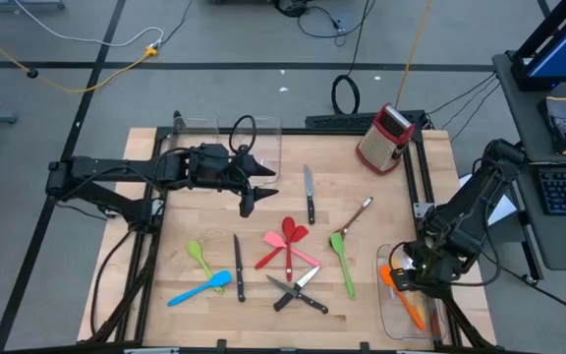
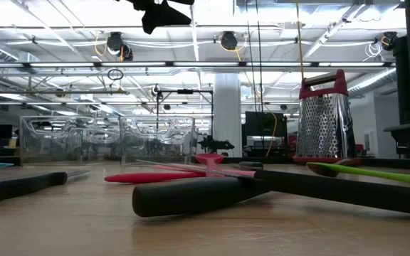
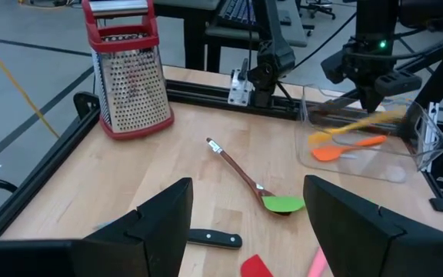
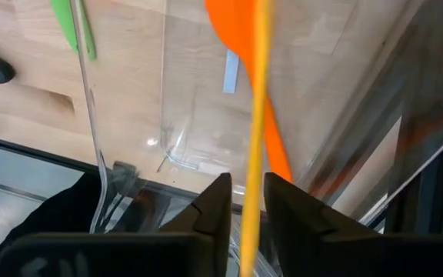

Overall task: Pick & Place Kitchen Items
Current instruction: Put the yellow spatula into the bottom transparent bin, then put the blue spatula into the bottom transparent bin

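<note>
Checking your right hand [image 4: 244, 211]: over clear bin [image 1: 393, 313] at bench's near right corner, fingers narrowly parted around yellow utensil handle [image 4: 255, 115]; orange spatula [image 4: 241, 35] lies in bin. Your left hand [image 3: 241, 223] gapes empty above bench [image 1: 165, 265].

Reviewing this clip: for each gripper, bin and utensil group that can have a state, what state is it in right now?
Left gripper: open, empty, above the table.
Right gripper: over the right bin, yellow utensil between its fingers.
Right bin: holds an orange spatula.
Left bin: upright, contents unclear.
Box grater: standing upright.
Knives: lying flat on the table.
Red spatulas: lying crossed.
</note>
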Motion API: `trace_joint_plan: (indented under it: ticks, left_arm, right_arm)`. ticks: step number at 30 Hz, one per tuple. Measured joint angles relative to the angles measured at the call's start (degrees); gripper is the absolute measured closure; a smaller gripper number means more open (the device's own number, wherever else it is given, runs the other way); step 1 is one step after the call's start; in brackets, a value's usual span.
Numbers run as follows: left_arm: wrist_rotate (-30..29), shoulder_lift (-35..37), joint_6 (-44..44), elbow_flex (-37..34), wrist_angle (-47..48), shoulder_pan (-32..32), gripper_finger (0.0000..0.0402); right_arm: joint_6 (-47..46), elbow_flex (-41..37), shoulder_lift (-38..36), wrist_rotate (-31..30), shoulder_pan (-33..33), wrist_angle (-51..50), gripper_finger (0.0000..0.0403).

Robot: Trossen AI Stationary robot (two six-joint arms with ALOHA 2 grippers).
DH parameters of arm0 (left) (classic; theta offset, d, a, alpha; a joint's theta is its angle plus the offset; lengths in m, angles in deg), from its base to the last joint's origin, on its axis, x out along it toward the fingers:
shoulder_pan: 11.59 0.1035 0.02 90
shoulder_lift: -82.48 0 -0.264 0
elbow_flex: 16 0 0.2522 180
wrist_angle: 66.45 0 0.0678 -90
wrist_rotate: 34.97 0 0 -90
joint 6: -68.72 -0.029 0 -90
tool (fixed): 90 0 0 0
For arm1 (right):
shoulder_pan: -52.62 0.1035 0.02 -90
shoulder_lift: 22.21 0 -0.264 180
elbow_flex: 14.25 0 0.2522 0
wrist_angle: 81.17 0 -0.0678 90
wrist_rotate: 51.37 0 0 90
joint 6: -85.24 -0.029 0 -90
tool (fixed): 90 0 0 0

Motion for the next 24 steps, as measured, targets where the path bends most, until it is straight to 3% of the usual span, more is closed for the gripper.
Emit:
trace_joint_plan:
  ticks: [11,17,21,24]
  left_arm:
    - [0.0,0.0,0.2,0.0,0.0,0.0,0.0149]
    - [0.0,0.0,0.2,0.0,0.0,0.0,0.0149]
    - [0.0,0.0,1.3,0.0,0.0,0.0,0.0149]
    - [0.0,0.0,4.4,0.0,0.0,0.0,0.0149]
  right_arm:
    - [-0.1,0.0,0.1,0.0,0.0,0.2,0.0324]
    - [2.3,0.0,0.1,-0.5,0.0,2.3,0.0353]
    - [6.5,0.0,0.1,-5.0,0.1,4.6,0.0391]
    - [9.4,0.0,-0.1,-8.0,0.1,6.5,0.0398]
